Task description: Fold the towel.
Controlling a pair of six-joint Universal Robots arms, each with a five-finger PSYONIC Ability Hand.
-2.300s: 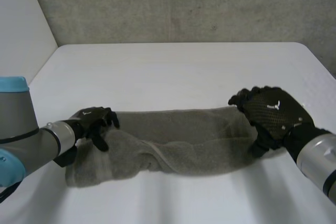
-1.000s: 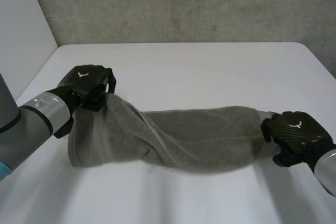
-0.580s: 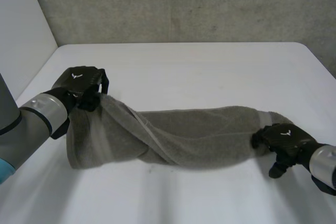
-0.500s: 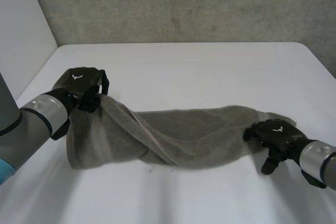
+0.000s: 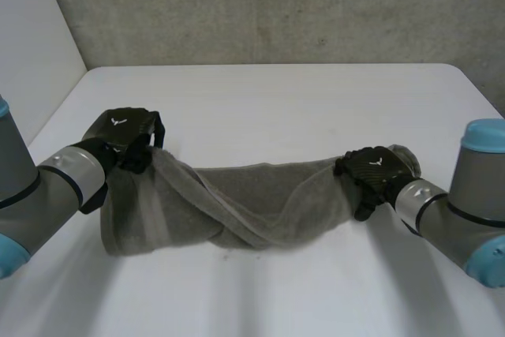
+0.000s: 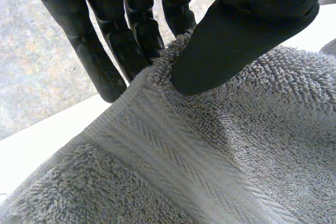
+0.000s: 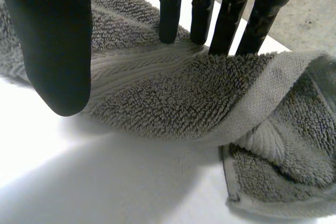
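Both ends of the towel (image 5: 252, 203) are gripped, by left hand (image 5: 122, 128) and right hand (image 5: 372, 170).

A white table (image 5: 284, 108). A grey towel (image 5: 260, 203) lies bunched and twisted across its near part, left end seemingly lifted.

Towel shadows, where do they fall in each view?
Head view: the towel casts a soft shadow on the table along its near edge. Right wrist view: shadow under the fold, bright table beside it. Left wrist view: creases shade themselves.
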